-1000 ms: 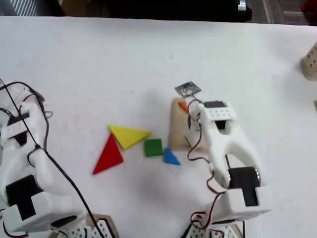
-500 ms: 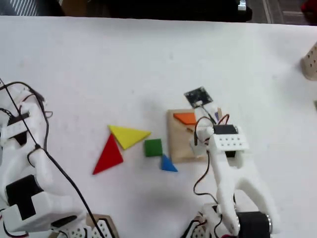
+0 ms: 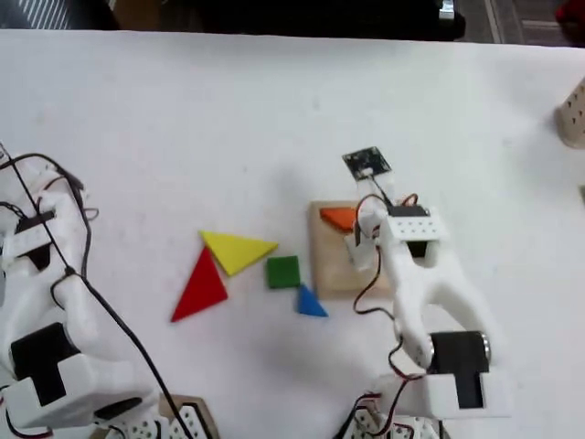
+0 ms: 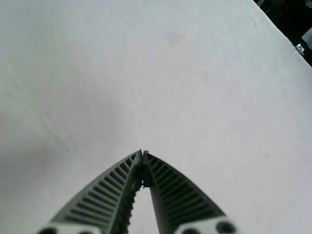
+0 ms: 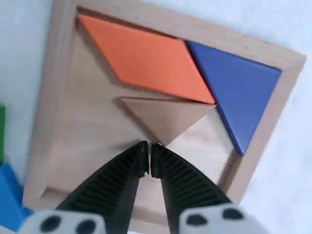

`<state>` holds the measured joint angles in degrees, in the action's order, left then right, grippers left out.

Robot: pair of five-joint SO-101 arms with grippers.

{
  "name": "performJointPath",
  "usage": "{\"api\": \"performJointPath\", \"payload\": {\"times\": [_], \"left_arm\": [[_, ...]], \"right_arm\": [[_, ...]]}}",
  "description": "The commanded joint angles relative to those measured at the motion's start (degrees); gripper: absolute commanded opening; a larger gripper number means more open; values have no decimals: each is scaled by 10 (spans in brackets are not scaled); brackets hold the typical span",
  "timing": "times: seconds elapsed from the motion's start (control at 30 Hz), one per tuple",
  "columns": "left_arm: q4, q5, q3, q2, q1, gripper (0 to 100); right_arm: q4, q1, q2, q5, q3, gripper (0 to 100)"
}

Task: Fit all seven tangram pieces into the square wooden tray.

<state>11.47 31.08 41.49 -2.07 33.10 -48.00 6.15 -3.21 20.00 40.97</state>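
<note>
Overhead and wrist views of a two-arm tangram task on a white table.

The square wooden tray lies right of the table's centre, partly under the right arm. Three pieces lie flat inside the tray:
- an orange parallelogram along one wall
- a dark blue triangle filling the neighbouring corner, its edge meeting the parallelogram's short side
- a plain wooden triangle whose long edge lies against the parallelogram and whose apex points into the bare tray floor

The right gripper hangs over that floor just beside the wooden triangle's apex. Its ribbed jaws are drawn together with only a sliver of gap, and they grip nothing. Whether the tips touch the tray floor cannot be judged from this angle.

Four pieces lie on the table outside the tray, to its left in the high view:
- a green square is just beside the tray wall
- a small blue triangle is near the tray's front-left corner
- farther left, a yellow triangle and a red triangle sit close together, corner to edge

The left arm stands at the table's left edge, well apart from every piece. The left gripper is over bare table with its jaws closed tip to tip and empty.
</note>
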Motion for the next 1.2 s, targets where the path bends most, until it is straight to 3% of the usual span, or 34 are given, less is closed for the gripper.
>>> {"api": "performJointPath", "payload": {"times": [0.0,0.27,0.6,0.97,1.17], "left_arm": [[-15,11,-6,-29,-7,24],[-15,11,-5,-29,-7,24],[-15,11,-7,-29,-9,24],[-15,11,-8,-29,-11,24],[-16,11,-8,-29,-20,24]], "right_arm": [[5,0,5,-4,-47,18],[24,-1,-10,-6,-50,18],[-62,2,-118,-7,-13,18],[-129,171,-285,-40,128,22],[-118,218,-310,-43,162,190]]}}
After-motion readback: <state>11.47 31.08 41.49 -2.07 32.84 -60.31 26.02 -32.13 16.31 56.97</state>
